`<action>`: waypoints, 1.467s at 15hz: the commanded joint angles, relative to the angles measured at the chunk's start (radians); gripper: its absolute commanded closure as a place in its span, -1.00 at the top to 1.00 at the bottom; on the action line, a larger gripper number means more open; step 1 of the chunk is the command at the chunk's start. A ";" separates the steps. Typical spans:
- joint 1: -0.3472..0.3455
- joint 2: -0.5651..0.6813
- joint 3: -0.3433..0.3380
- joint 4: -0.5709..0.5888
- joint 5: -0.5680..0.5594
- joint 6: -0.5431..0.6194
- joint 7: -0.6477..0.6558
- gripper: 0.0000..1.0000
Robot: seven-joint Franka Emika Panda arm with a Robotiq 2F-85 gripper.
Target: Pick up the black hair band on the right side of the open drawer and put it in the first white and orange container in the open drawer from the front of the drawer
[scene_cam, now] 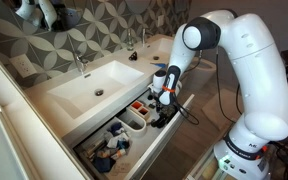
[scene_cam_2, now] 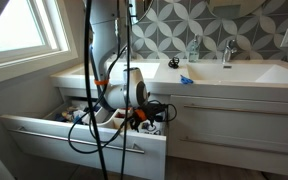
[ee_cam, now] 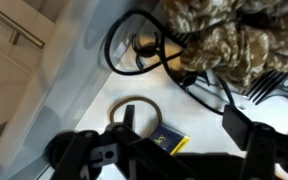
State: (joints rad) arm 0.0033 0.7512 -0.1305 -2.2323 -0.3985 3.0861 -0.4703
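Note:
The black hair band (ee_cam: 136, 99) is a thin ring lying flat on the pale floor of the open drawer (scene_cam_2: 84, 135). In the wrist view my gripper (ee_cam: 179, 120) is open just above it. The left fingertip overlaps the ring and the right finger is well to its right. In both exterior views the gripper (scene_cam: 164, 97) (scene_cam_2: 144, 112) reaches down into one end of the drawer (scene_cam: 162, 135). White tubs (scene_cam: 134, 122) with orange-tinted contents sit in the drawer beside the gripper.
A small blue and yellow packet (ee_cam: 170, 142) lies next to the band. A black cable loop (ee_cam: 134, 55) and a camouflage-patterned cloth (ee_cam: 219, 35) lie beyond it. The white sink (scene_cam: 94, 85) and counter overhang the drawer.

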 commanded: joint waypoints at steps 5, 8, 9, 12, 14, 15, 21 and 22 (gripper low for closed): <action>-0.018 0.076 -0.004 0.062 -0.010 0.077 0.025 0.29; -0.043 0.076 0.014 0.069 -0.010 0.062 0.016 0.28; -0.057 0.076 0.025 0.072 -0.010 0.052 0.011 0.14; -0.082 0.079 0.045 0.079 -0.010 0.041 0.004 -0.34; -0.098 0.078 0.062 0.079 -0.011 0.034 -0.001 -0.65; -0.103 0.078 0.068 0.079 -0.011 0.030 -0.003 -0.77; -0.115 0.077 0.076 0.087 -0.013 0.009 -0.009 -1.00; -0.121 0.073 0.082 0.085 -0.013 0.002 -0.011 -0.99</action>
State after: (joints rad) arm -0.0882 0.7990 -0.0720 -2.1786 -0.3982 3.1241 -0.4658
